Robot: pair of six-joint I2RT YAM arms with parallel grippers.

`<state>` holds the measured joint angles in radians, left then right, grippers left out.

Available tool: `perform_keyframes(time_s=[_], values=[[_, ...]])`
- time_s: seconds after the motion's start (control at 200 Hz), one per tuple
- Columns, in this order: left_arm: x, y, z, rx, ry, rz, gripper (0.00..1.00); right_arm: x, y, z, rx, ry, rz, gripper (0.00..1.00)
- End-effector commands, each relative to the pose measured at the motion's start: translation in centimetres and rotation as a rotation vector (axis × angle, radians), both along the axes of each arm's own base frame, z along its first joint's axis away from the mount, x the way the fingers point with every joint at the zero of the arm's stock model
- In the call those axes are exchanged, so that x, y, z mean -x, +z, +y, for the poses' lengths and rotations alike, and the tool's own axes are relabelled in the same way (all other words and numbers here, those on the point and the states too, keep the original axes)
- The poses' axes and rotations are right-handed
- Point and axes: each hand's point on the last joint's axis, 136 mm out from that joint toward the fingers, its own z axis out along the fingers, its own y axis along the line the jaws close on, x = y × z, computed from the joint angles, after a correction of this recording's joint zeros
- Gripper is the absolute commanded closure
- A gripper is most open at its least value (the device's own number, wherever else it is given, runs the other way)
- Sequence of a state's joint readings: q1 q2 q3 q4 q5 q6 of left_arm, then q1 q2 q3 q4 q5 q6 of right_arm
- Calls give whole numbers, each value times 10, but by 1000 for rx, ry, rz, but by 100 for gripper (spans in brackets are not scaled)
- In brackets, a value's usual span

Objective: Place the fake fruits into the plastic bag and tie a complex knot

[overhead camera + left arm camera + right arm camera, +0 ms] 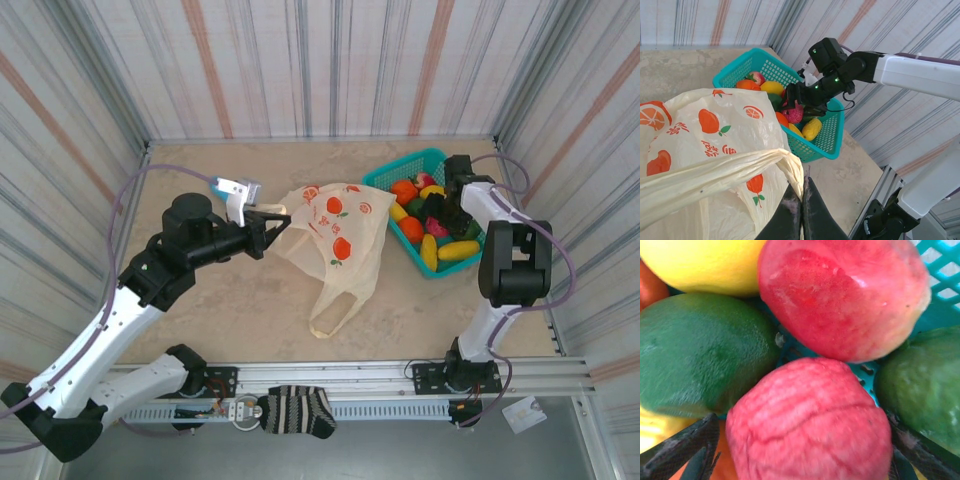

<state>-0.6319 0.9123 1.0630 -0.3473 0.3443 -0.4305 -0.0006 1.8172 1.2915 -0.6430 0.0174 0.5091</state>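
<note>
We look down on a beige, marbled table [230, 300] walled on three sides by striped panels [330, 60]. Left of the teal basket [398, 172], the left gripper [801, 207] has its jaws closed tight on the rim of the plastic bag [335, 235]. The bag lies crumpled on the table between that gripper and the basket. It is thin, cream and half see-through, printed with red-orange fruit, and one loop handle lies toward the near edge. The fake fruits [432, 228] sit in the basket, glossy orange, yellow, green and red. Down inside the basket, the right gripper [805, 445] has its jaws spread wide on either side of a ridged pink fruit [810, 410]. We cannot tell whether its fingers press the fruit.
</note>
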Motion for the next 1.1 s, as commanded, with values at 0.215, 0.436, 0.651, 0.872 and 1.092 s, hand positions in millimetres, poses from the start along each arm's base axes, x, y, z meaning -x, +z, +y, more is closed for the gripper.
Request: perform_keyframes(time_s=[0.215, 0.436, 0.651, 0.872, 1.092], values=[[6, 18, 7, -8, 0, -54, 100, -11, 0, -7, 7, -14, -41, 33], [3, 21, 6, -19, 6, -58, 100, -4, 66, 3, 42, -13, -211, 37], [0, 22, 8, -33, 16, -60, 100, 18, 160, 65, -17, 215, -493, 41], [-2, 21, 8, -41, 20, -59, 100, 102, 233, 225, -529, 842, -673, 45], [-2, 20, 8, -44, 21, -57, 100, 188, 215, 320, -637, 1206, -565, 46]])
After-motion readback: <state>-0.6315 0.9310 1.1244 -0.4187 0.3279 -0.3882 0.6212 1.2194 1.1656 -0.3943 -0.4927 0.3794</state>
